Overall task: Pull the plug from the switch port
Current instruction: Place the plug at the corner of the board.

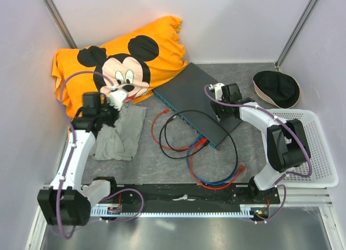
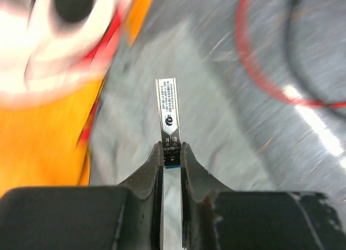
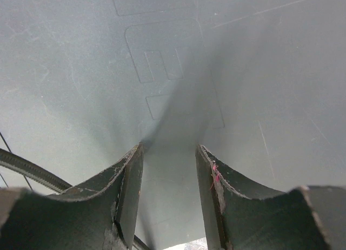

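My left gripper [image 2: 171,147] is shut on the plug [image 2: 168,109], a small silver metal module with a printed label, and holds it upright in the air above the grey cloth [image 2: 216,131]. In the top view the left gripper [image 1: 116,98] is at the left, well away from the switch [image 1: 194,101]. The switch is a flat dark grey box whose teal socket face [image 1: 186,120] points toward the cables. My right gripper [image 1: 214,91] is open with its fingertips down on the switch's top [image 3: 162,55]; nothing is between its jaws [image 3: 168,147].
An orange Mickey Mouse pillow [image 1: 124,55] lies at the back left, with the grey cloth [image 1: 119,133] in front of it. Red, black and blue cables [image 1: 184,136] loop in front of the switch. A black round cap [image 1: 277,87] and a white basket [image 1: 319,152] are at the right.
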{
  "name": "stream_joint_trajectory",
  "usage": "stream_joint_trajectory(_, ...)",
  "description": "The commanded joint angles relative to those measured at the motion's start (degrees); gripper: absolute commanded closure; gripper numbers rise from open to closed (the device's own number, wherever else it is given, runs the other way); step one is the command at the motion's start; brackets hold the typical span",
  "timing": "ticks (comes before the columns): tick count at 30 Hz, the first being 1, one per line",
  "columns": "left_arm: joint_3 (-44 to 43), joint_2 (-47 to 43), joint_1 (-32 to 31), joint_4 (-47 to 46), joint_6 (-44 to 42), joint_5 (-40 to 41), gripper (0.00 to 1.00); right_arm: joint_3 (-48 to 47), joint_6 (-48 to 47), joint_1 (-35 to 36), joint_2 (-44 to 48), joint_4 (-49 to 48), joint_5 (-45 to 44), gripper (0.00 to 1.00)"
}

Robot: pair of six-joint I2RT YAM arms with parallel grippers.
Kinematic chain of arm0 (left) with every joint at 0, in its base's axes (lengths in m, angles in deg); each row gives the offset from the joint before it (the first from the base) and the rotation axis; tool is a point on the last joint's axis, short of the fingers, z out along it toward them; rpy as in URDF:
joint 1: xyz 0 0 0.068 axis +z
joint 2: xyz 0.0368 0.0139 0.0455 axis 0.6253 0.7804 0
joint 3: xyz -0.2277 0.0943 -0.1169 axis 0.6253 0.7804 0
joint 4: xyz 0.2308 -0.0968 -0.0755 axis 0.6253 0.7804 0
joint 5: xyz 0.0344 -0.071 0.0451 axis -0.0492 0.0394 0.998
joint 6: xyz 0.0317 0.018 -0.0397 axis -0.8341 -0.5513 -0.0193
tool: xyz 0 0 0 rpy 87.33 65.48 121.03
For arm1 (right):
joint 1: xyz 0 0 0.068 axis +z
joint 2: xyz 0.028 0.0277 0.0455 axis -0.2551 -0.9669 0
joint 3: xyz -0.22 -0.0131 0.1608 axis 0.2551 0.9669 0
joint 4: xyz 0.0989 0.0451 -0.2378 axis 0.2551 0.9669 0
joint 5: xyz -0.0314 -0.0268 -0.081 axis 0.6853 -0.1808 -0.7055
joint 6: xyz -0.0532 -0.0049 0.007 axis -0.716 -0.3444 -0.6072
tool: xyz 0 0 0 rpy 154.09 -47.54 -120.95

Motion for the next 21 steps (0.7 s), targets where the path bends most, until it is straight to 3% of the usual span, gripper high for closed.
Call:
stream_joint_trajectory(1,3.9,-6.4,13.8,8.9,-3.3,2.7,0.98,-1.1,0.1,0.0,-3.2,4.6,0.2,0.48)
stream_joint_trajectory(2,5.2,-7.4,19.9,9.2,-4.4,1.9,0.98,-1.6,-0.1,0.0,-3.8,4.7,0.1,0.48)
stream_joint_trajectory(5,8.3,-8.2,29.5,10.1,-9.0,-0.6,0.98,-2.7,-0.3,0.0,-4.7,4.7,-0.1,0.48)
stream_joint_trajectory(8,11.2,-5.1,36.0,8.7,-9.8,-1.2,0.99,-3.8,-0.3,0.1,-5.5,5.3,-0.2,0.48)
stream_joint_trajectory(21,16.0,9.1,43.7,-5.4,-8.4,0.2,0.98,-2.2,-0.7,0.1,-3.4,5.7,-0.2,0.48)
